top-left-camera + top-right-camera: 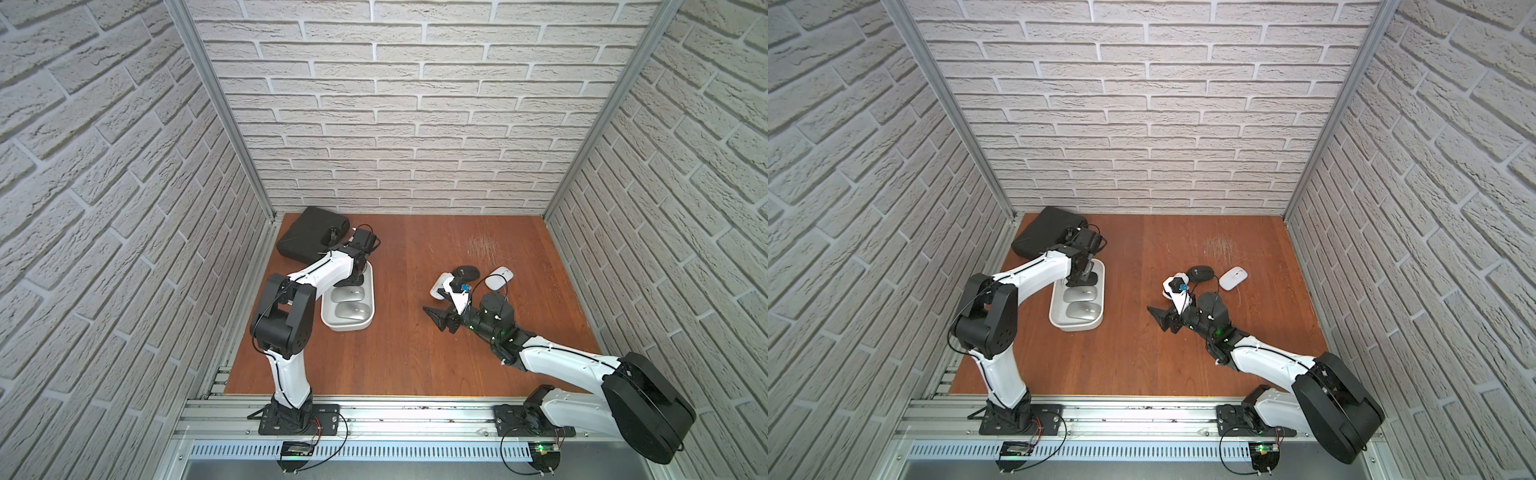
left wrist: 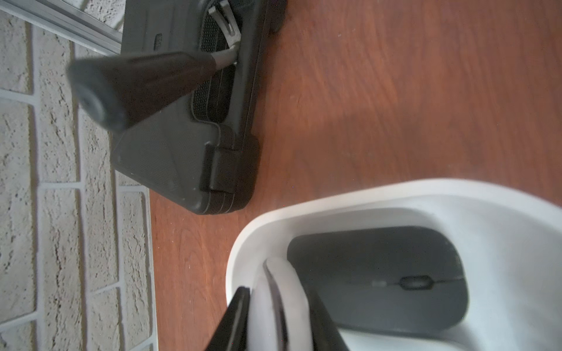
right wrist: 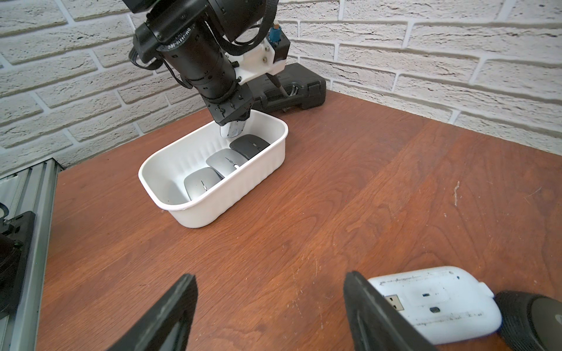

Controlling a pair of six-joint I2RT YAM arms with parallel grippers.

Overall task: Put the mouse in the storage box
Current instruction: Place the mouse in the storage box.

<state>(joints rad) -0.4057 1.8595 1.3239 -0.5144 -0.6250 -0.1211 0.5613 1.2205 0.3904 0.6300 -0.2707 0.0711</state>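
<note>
Right gripper (image 3: 270,307): jaws spread wide, nothing between them, low over the wooden table (image 3: 334,197).
Upturned mouse (image 3: 435,304): white, underside up, lying on the table just outside one finger (image 3: 374,319); a dark rounded object (image 3: 529,319), partly cut off, sits at its other end.
Storage box (image 3: 231,200): white tub, well apart from the right gripper.
Box contents: silver mouse (image 3: 202,185), second silver mouse (image 3: 226,161) and dark grey mouse (image 3: 250,145), in a row.
Left gripper (image 3: 233,123): clamped on a white mouse (image 3: 230,131), held on edge above the box beside the dark grey mouse.
Black case (image 3: 298,88): beyond the box, by the brick wall.
</note>
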